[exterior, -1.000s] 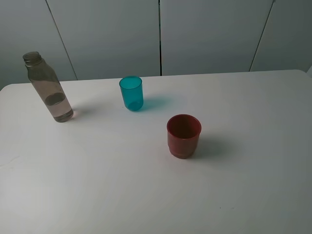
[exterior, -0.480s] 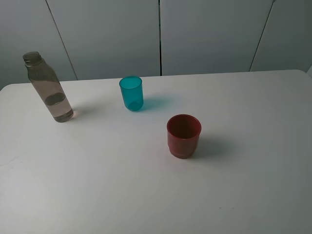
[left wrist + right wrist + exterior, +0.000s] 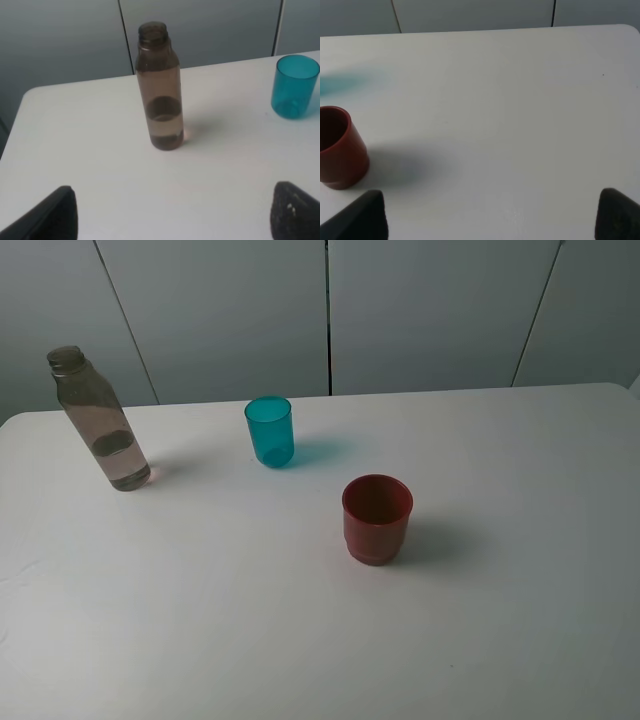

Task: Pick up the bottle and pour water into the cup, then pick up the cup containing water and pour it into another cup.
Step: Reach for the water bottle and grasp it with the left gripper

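Bottle [image 3: 100, 420]: upright at table's [image 3: 500, 620] 10 o'clock corner, no cap, some water in lower part.
Teal cup [image 3: 270, 432]: upright at bottle's 3 o'clock, well apart; prob. empty, hard to tell.
Red cup [image 3: 377, 518]: upright at teal cup's 5 o'clock, near table ctr.
L gripper [image 3: 172, 215]: jaws wide apart, nothing btwn, facing bottle.
R gripper [image 3: 490, 215]: jaws wide apart, holding nothing; red cup off to one side.

The bottle [image 3: 100, 425] is see-through smoky grey-brown. The small cup [image 3: 270, 432] at its three o'clock is translucent teal; the stout cup [image 3: 377, 518] is plain dark red. The table [image 3: 520, 620] is white, the wall panels [image 3: 430, 310] grey with dark seams.
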Motion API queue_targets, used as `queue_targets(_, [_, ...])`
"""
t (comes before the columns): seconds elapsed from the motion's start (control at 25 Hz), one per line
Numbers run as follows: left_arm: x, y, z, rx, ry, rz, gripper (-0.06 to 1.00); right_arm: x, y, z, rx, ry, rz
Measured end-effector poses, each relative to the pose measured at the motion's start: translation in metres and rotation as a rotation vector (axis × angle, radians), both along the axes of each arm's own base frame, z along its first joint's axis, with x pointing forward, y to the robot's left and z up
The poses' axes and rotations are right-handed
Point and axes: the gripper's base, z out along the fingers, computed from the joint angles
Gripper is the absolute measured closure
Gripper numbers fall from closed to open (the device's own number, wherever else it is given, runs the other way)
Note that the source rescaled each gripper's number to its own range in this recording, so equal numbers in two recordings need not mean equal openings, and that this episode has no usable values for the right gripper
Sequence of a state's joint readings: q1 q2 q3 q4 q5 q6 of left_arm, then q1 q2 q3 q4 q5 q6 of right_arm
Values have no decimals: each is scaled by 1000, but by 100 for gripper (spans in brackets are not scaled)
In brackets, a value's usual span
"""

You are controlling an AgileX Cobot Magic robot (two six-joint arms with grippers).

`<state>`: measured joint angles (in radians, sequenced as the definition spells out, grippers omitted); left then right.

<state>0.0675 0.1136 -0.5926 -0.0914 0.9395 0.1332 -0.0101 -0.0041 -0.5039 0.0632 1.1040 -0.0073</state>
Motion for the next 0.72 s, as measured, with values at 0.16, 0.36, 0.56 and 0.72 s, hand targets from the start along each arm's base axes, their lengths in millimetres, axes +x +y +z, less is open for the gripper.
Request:
queue_targets(0.16, [20, 2, 7, 1, -19, 12, -1, 0, 0, 0, 0, 0, 0])
queue_targets(0.36, [51, 5, 13, 2, -25, 24, -1, 0, 0, 0, 0, 0, 0])
queue_targets(0.56, [86, 9, 16, 3, -43, 35, -1, 0, 0, 0, 0, 0, 0])
queue_targets(0.72, [118, 12, 10, 18, -7, 37, -1, 0, 0, 0, 0, 0, 0])
